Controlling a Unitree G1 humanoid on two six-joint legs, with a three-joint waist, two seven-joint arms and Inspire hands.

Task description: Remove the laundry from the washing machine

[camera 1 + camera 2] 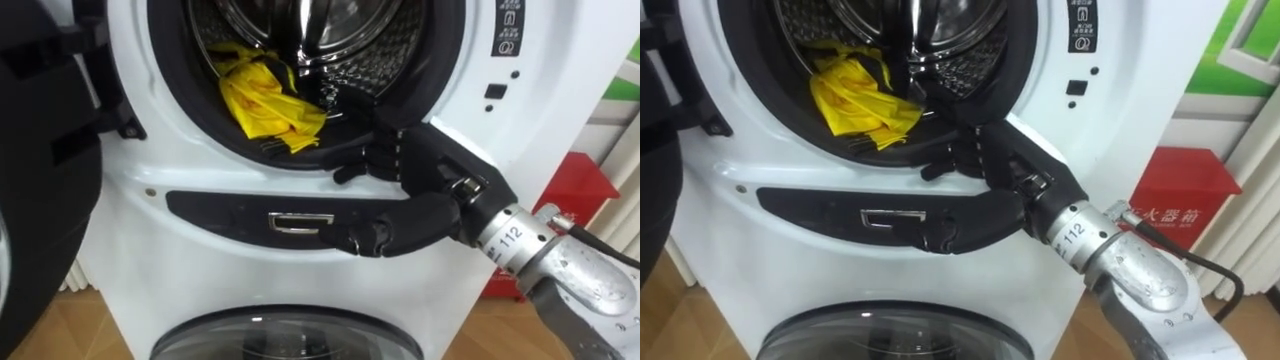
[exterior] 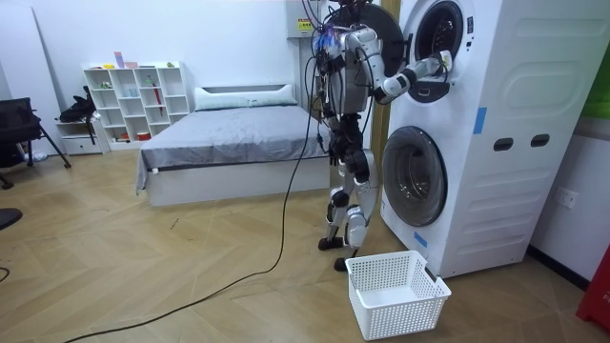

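A crumpled yellow garment point(image 1: 265, 100) lies inside the steel drum point(image 1: 390, 55) of the upper washing machine point(image 1: 190, 165), at the near left of the drum's floor. Its long axis slants from upper left to lower right, and its lower tip points over the dark door seal towards the robot's right.

Near that tip, the right robot hand point(image 1: 430, 165) rests on the seal's lower rim. Its fingers point(image 1: 365, 158) are fairly straight, its thumb is low against the front panel, and it holds nothing. Fingers and cloth look close but apart.

This appears to be the reach, before any grasp. The next move likely calls for sliding the fingers in and leftwards over the cloth, then closing on it.

The round door point(image 1: 40, 150) stands open at left. In the room view, a white basket point(image 2: 396, 291) sits on the floor by the robot's feet.
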